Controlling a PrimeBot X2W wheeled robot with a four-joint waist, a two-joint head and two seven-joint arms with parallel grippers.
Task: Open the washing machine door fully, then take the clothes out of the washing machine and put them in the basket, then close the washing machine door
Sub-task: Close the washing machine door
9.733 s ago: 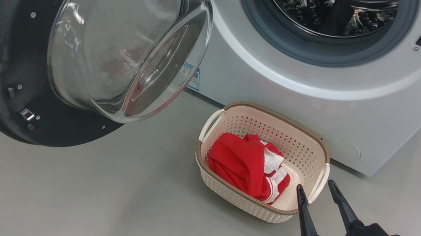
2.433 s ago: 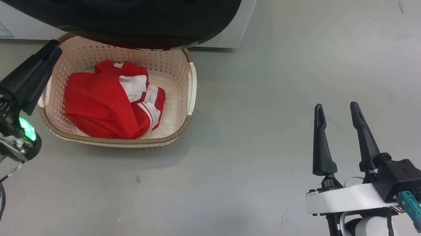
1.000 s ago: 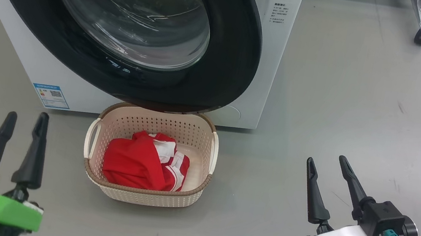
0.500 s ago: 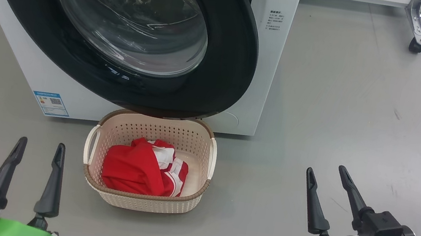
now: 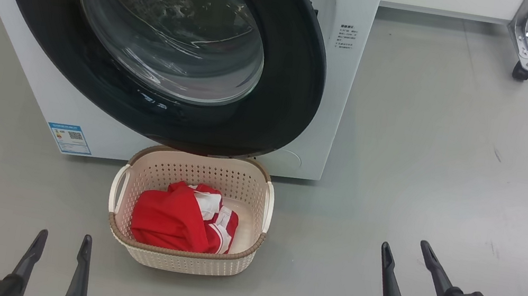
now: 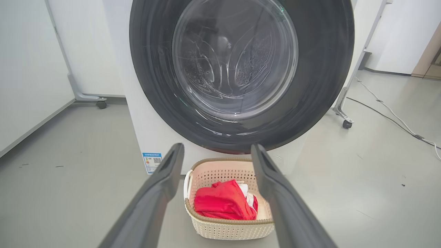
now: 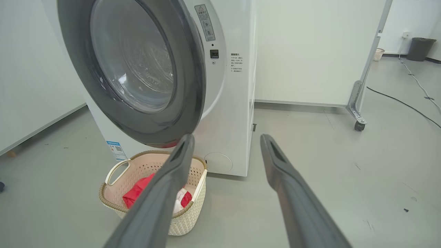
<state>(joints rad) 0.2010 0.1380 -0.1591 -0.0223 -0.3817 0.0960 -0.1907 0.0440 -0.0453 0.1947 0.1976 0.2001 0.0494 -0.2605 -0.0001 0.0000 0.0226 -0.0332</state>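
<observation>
The washing machine door (image 5: 171,30) is hanging swung across the front of the washing machine (image 5: 338,107), its glossy black rim overhanging the far edge of the basket (image 5: 180,262). In the right wrist view its free edge is appearing to stand a little off the white panel (whether it is latched I cannot tell). The clothes (image 5: 176,222) are lying bunched inside the basket, red with white panels showing, filling its left part and leaving the right of its bottom bare. The basket is sitting on the grey floor (image 5: 431,144), just in front of the machine. A small blue label (image 5: 69,138) is showing on the machine's lower front, beyond the basket and to its left. Printed text (image 5: 345,36) is running down the panel beyond the basket and to its right. The left gripper (image 5: 65,235) is hovering near the basket's near left corner, fingers spread and holding nothing. The right gripper (image 5: 405,244) is hovering well to the right of the basket, fingers likewise spread and empty. A castered frame leg (image 5: 523,57) is standing far beyond the basket, to its right.
</observation>
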